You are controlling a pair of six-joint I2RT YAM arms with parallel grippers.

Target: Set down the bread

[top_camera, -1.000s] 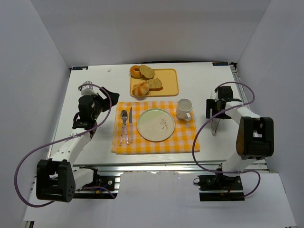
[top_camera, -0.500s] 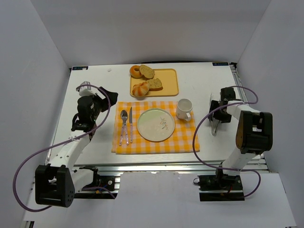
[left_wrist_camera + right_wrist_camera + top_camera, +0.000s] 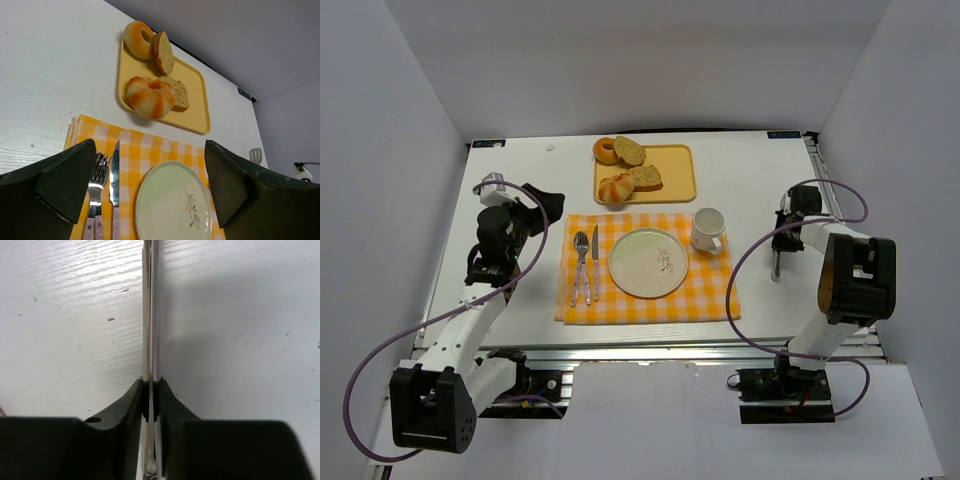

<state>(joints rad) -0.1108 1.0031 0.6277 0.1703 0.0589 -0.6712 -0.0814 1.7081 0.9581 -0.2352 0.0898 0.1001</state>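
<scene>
The bread, a small round golden bun with pale segments, lies at the near left of the yellow tray. My left gripper hovers open and empty to the left of the checked cloth, pointed toward the tray. At the table's right side, my right gripper is shut on metal tongs, whose two thin arms are pressed together between the pads. The tongs' slotted end shows at the edge of the left wrist view.
A ring-shaped bread and two seeded slices share the tray. On the orange checked cloth lie a pale green plate, a fork, a knife and a white cup. Grey walls enclose the table.
The right gripper has closed on the tongs and its wrist has swung toward the table's right edge. The left arm has drawn back slightly, still open.
</scene>
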